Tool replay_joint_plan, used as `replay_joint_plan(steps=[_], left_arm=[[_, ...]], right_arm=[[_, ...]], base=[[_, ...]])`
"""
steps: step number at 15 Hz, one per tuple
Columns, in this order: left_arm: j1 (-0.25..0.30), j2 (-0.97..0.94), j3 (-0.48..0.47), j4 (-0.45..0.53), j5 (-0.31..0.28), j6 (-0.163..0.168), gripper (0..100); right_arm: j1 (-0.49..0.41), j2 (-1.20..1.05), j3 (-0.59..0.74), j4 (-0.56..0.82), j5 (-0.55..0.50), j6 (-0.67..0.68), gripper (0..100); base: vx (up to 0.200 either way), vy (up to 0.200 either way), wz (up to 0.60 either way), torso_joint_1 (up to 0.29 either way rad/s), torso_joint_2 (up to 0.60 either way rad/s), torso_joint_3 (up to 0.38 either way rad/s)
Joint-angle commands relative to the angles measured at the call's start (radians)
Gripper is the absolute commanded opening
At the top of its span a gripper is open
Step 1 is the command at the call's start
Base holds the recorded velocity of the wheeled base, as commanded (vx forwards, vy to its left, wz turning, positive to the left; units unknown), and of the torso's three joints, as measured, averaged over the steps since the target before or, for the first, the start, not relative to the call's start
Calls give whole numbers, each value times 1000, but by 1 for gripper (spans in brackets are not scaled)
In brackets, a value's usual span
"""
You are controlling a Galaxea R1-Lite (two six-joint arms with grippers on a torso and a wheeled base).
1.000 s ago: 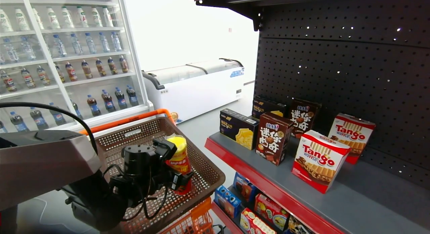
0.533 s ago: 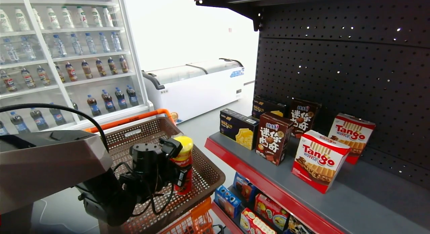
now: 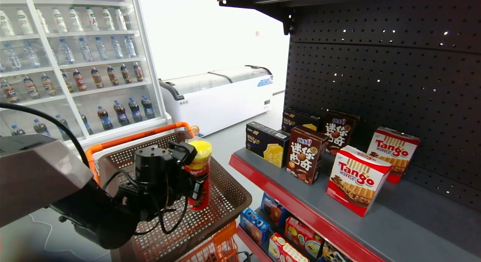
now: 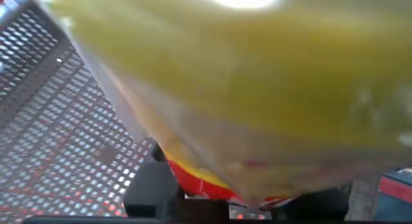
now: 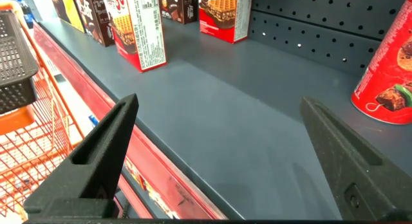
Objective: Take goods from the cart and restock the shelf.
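Head view: your left pincer (image 3: 190, 167) is clamped on a yellow-lidded chip can (image 3: 198, 196) over the brown cart basket (image 3: 230, 196); your right pincer (image 5: 219, 107) stands apart over the grey shelf (image 5: 212, 153).

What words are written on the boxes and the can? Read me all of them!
"Tango" and "waffle": front red-and-white box and rear red-and-white box.
Brown boxes: big Chinese characters, too unsure to quote.
Black-and-yellow box: print too small.
Can: label blurred.
Fridge bottles: labels too small.

Red can (image 3: 196, 171), yellow lid (image 3: 200, 145), brown basket (image 3: 226, 194)
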Motion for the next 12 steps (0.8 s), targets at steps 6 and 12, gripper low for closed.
replay_joint_plan(steps=[6, 12], left_arm=[[-4, -365, 139, 42, -61, 14, 0], [78, -618, 184, 263, 31, 28, 0]], right_arm=[[0, 1, 0, 0, 0, 0, 100], [0, 1, 0, 0, 0, 0, 100]], base=[[0, 0, 0, 0, 0, 0], [0, 0, 0, 0, 0, 0]])
